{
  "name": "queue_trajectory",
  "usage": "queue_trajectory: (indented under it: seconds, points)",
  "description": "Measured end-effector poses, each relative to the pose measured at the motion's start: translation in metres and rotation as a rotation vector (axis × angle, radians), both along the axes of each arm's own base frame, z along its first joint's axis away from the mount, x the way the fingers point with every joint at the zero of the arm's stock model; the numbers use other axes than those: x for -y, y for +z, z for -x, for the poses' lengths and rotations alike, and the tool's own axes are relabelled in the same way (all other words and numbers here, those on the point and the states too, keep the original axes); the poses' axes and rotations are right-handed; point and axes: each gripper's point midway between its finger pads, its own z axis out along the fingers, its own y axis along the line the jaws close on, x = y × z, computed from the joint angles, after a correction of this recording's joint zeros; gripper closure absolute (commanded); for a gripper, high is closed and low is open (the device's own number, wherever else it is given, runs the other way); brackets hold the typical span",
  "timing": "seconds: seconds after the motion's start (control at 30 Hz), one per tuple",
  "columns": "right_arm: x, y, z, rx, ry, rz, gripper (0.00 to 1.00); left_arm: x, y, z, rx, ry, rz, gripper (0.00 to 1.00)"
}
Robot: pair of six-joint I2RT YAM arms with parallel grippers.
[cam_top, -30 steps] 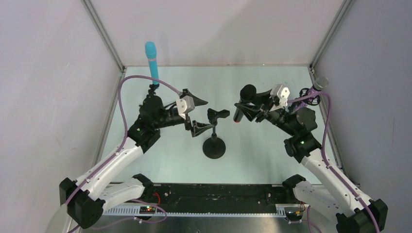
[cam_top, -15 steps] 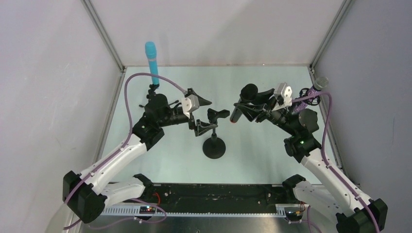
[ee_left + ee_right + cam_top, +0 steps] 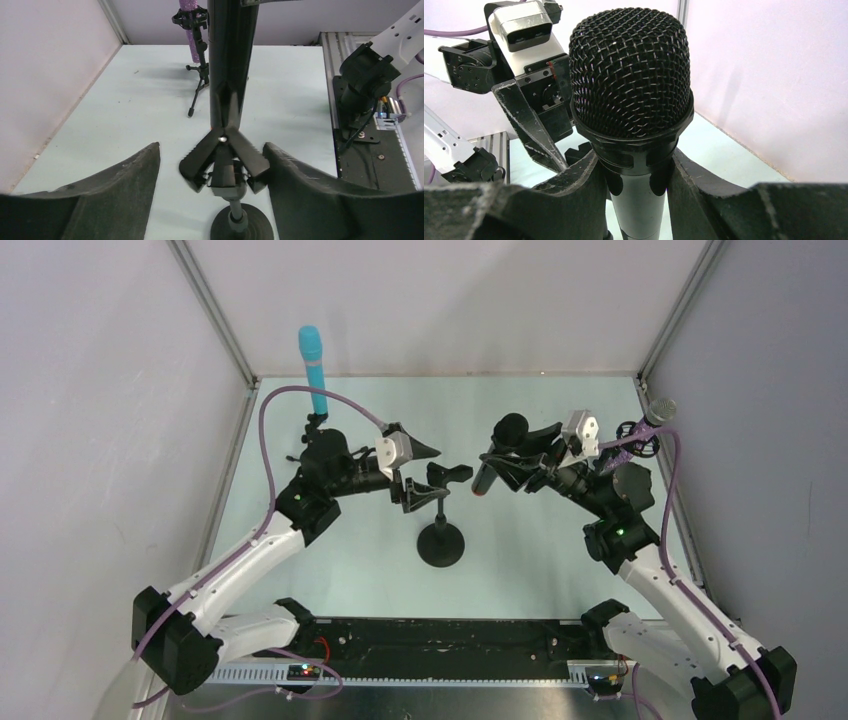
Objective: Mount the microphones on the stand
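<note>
Looking across the pale green desk point(image 3: 540, 570), we saw walls on three sides and broad bare room around the black round-footed stand point(image 3: 440, 542) in the middle. The left tool point(image 3: 212, 150) stood released, its jaws spread either side of the stand's black spring clip point(image 3: 222, 162), apart from it as far as we could see. The right tool point(image 3: 497, 462) was clenched on the black stick microphone with the mesh head point(image 3: 631, 75), gripping just below that head. Its orange tail pointed toward the clip's wings, though we could not tell if they touched. The plain cyan microphone point(image 3: 313, 365) stood clipped upright far left, and the glittery purple one point(image 3: 655, 415) far right. We judged the black microphone rigid, smooth-barrelled and fairly light. Held so near the head it could swing or slip, and a grip on the barrel would suit it better. Both tools crowded the clip, leaving little room between them.
</note>
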Motion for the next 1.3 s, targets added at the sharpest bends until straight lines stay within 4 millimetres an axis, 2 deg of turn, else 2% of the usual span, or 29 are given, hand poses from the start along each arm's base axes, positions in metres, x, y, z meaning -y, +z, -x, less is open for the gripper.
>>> queue_trajectory:
  seconds: [0.03,0.07,0.13,0.4,0.67,0.87,1.3]
  points:
    - [0.0,0.0,0.0,0.0,0.002,0.001,1.0,0.0,0.0,0.0,-0.001,0.0,0.0,0.59]
    - [-0.001,-0.001,-0.001,-0.002,0.002,0.002,1.0,0.0,0.0,0.001,0.002,-0.004,-0.001,0.88]
    - [-0.002,-0.002,-0.002,-0.004,0.004,0.004,1.0,0.0,0.001,0.0,0.001,-0.003,0.001,0.99]
    - [-0.006,-0.001,0.0,0.01,0.023,0.0,1.0,0.001,0.001,0.001,0.002,-0.006,0.003,1.0]
    - [-0.026,-0.01,0.006,0.01,0.076,0.025,1.0,0.001,0.001,0.001,0.003,-0.005,0.003,1.0]
    - [-0.035,-0.018,0.0,0.018,0.053,0.045,1.0,0.001,0.001,0.002,0.002,-0.009,0.003,1.0]
    - [-0.042,-0.018,-0.01,0.023,0.038,0.026,1.0,-0.001,0.001,-0.003,0.008,0.011,0.0,1.0]
